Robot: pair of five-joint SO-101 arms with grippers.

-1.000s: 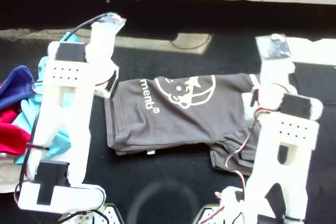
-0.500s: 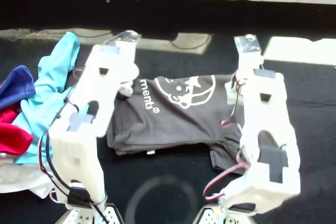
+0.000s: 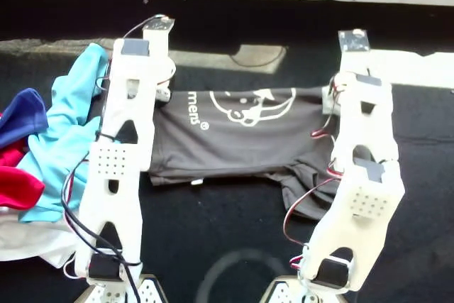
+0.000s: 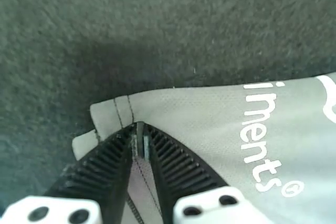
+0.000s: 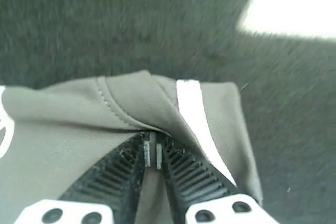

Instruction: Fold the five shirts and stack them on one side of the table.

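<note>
- The left arm [image 3: 117, 175] stretches straight out over the black cloth-covered table [image 3: 234, 253], its wrist low at the far near-side corner of the dark grey short-sleeved shirt with a white printed face and lettering [image 3: 234, 147].
- The right arm [image 3: 358, 175] reaches out the same way, bent slightly at the elbow, with its wrist down at the shirt's opposite far corner.
- A second ago both arms were folded back with their upper links over the shirt's ends. Half a second ago they were partly extended, and now they lie almost fully stretched.
- The shirt's far edge has moved farther from the arm bases, and the cloth between the two claws lies flatter and tauter.
- The left claw [image 4: 139, 136] is pinched closed on the stitched hem corner beside the lettering, its ribbed black fingers [image 4: 107, 163] meeting at the tips with cloth between them.
- The right claw [image 5: 152, 145] is likewise clamped on a fold of the grey cloth next to a white stripe.
- The shirt lies spread across the table's middle, one sleeve trailing towards the right arm's base.
- A heap of light blue [image 3: 67, 125], dark blue [image 3: 21, 115], red [image 3: 18, 182] and white shirts [image 3: 28, 235] sits at the table's left edge.
</note>
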